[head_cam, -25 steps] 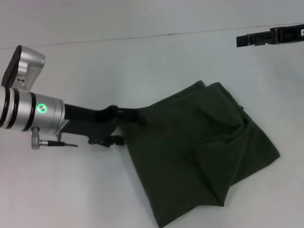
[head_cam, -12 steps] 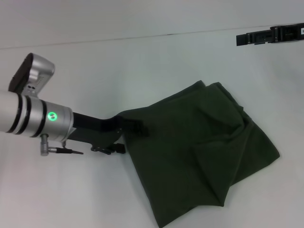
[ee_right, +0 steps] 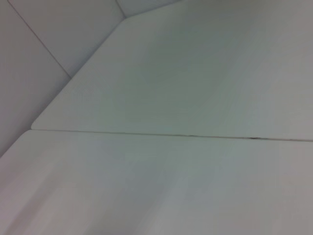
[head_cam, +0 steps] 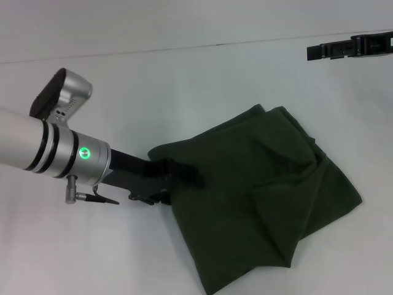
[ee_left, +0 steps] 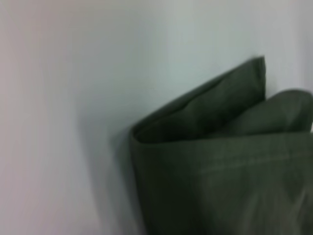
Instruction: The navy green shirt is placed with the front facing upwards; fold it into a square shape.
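The navy green shirt (head_cam: pixel 258 196) lies folded into a rough, creased block on the white table (head_cam: pixel 184 92), plain green side up, no lettering showing. My left gripper (head_cam: pixel 181 172) reaches in from the left, and its black tip overlaps the shirt's left edge near the upper-left corner. The left wrist view shows, close up, a rounded fold of the shirt (ee_left: pixel 220 161) with a second layer behind it. My right gripper (head_cam: pixel 319 51) hangs at the far right, well away from the cloth.
A thin seam (head_cam: pixel 184 48) crosses the table at the back; the right wrist view shows the same seam (ee_right: pixel 171 134) and bare white surface. Bare table lies left of and behind the shirt. The shirt's lower corner runs to the bottom edge of the head view.
My left arm has moved right and slightly down, bringing its gripper further onto the shirt's left edge. The rest of the shirt and the right arm have not moved.
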Robot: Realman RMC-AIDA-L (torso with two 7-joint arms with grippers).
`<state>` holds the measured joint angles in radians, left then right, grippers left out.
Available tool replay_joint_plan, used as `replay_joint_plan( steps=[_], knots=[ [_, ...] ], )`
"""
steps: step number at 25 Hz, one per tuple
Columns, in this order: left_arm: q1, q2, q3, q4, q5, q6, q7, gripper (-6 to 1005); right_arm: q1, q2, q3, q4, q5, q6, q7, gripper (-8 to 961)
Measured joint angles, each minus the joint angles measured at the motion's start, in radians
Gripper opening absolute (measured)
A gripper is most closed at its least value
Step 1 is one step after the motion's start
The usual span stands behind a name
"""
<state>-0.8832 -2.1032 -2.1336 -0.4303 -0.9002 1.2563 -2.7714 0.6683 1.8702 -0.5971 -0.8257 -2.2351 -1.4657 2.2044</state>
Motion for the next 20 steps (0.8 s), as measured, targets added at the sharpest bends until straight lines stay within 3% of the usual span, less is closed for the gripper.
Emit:
replay_joint_plan(
  steps=[6,14,20],
  knots=[
    [-0.015,0.004,0.034,0.003,0.000,0.007,0.018,846,0.000,0.000,0.001,0.000,0.000,-0.001,0.000,914],
    [-0.035,-0.009,0.044,0.004,-0.001,0.001,0.021,670,-0.002,0.000,0.003,0.005,0.000,-0.003,0.000,914],
    [-0.018,-0.004,0.034,-0.035,-0.006,0.005,0.022,377,-0.007,0.000,0.004,0.005,0.000,-0.005,0.001,913]
  ],
)
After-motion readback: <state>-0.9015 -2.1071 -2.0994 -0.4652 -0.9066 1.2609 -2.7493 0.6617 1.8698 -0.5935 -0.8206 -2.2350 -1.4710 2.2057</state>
